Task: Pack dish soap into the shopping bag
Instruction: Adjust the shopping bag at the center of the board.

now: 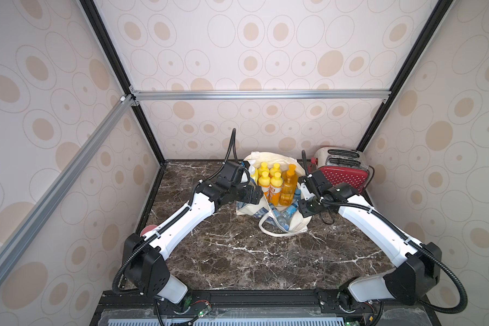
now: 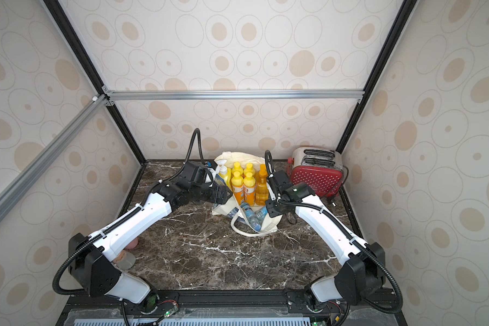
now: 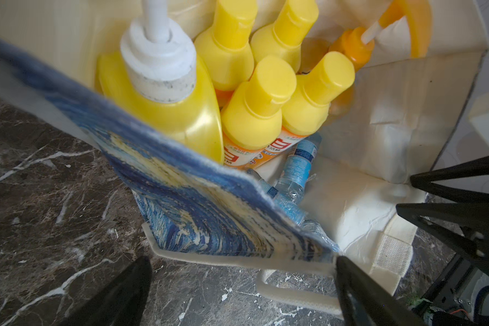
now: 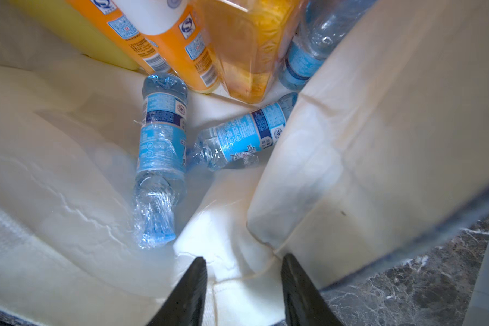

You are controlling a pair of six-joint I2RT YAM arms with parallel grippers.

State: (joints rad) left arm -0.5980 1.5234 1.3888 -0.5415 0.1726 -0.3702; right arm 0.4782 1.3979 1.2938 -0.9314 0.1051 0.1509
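Dish soap (image 1: pixel 275 183), glossy plastic bottles, stands centre-frame in the soft canvas bag (image 1: pixel 299 223); left gripper (image 3: pixel 242 258) gapes wide, right gripper (image 4: pixel 244 256) half-parted.

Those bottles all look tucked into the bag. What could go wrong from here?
1. The right gripper straddles a slack wall of the shopping bag; a tug could tip the upright dish soap.
2. The water bottles lying loose on the bag's floor might roll out.
3. The open left gripper sits by a handle and could snag it.
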